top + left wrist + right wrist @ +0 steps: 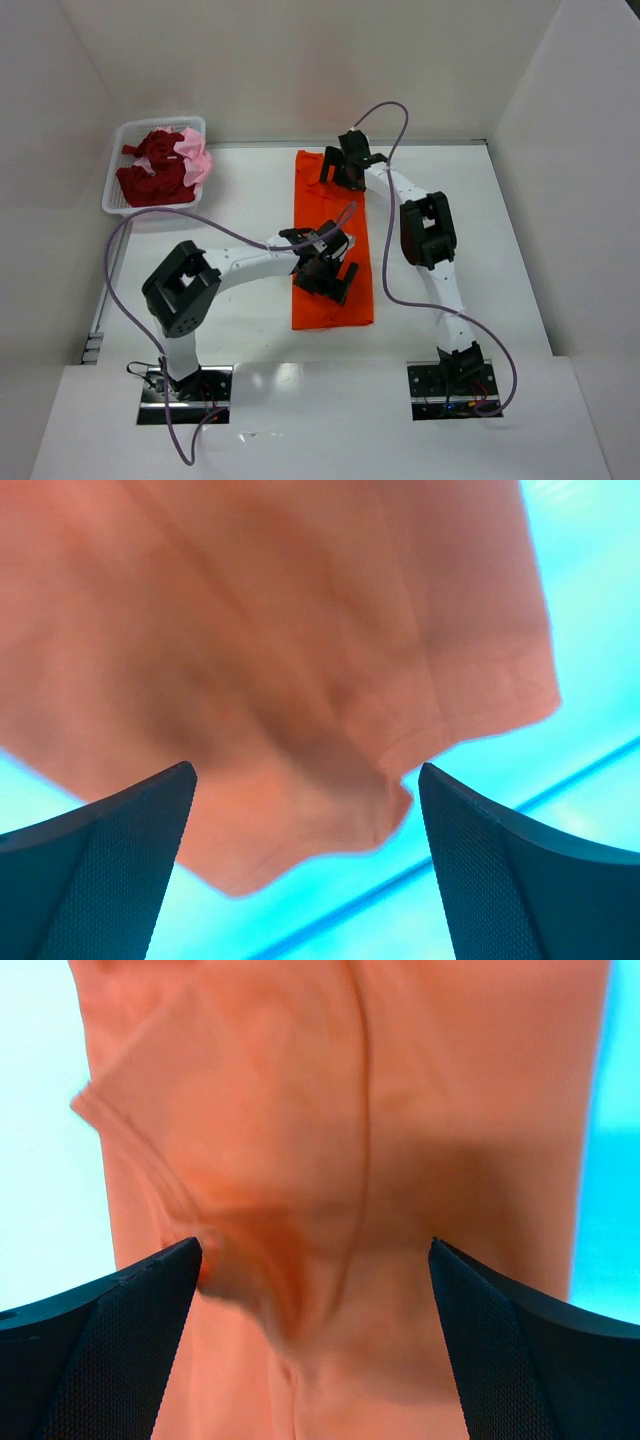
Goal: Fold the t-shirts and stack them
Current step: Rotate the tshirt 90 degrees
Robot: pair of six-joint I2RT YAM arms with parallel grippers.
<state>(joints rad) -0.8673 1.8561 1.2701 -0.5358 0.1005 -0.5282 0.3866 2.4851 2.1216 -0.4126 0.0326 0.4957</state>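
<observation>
Bright orange cloth t-shirt (325, 205), folded into a narrow strip at centre frame on the white table (480, 250), with its long axis running top to bottom. The left gripper (325, 272) is over its lower half and the right gripper (347, 165) over its upper end, both with jaws spread and cloth showing between the fingers. A dark red t-shirt (150, 178) and a pale pink t-shirt (196, 158) lie crumpled in the white mesh basket (112, 195) at upper left.

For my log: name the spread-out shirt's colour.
The t-shirt is bright orange, clearest in the top external view.

orange t-shirt (332, 308): left gripper (328, 278) is covering its middle, right gripper (342, 170) its far end; wrist views are cropping it, perhaps blurring its edges.
</observation>
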